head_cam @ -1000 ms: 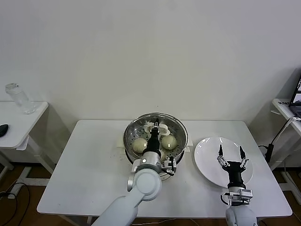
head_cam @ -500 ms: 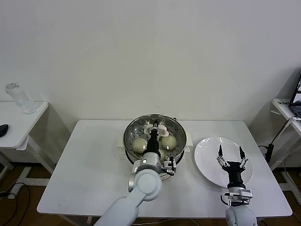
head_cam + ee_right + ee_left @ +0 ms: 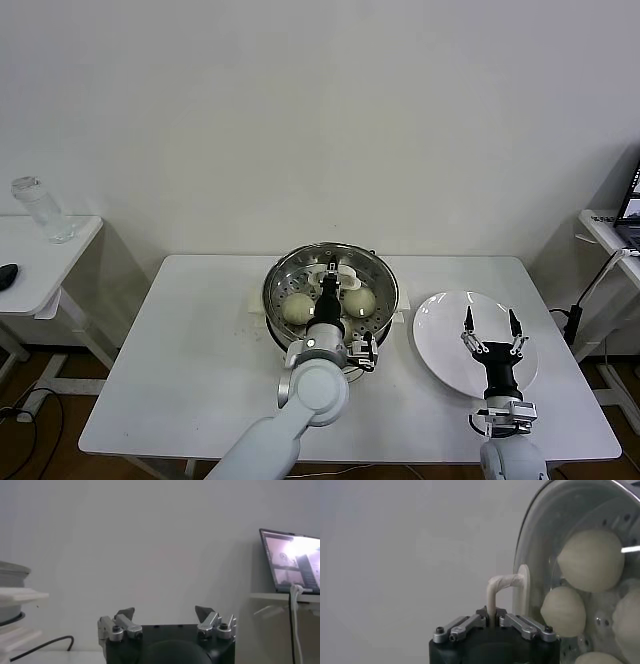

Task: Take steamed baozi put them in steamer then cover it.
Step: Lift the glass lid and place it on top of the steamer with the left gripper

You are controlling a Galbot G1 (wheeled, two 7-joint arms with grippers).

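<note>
The left gripper (image 3: 492, 621) reaches forward with its jaws closed; the right gripper (image 3: 490, 332) points forward, jaws wide apart.

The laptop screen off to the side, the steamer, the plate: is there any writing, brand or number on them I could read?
None can be read.
Laptop screen: bright picture, any text too blurred.
Steamer, cover, plate: no markings show.

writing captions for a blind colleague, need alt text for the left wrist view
The left gripper is shut on the white handle of the glass cover, held flat over the steamer. Through the glass show cream-white baozi on the steamer's perforated tray, against a plain pale wall.
</note>
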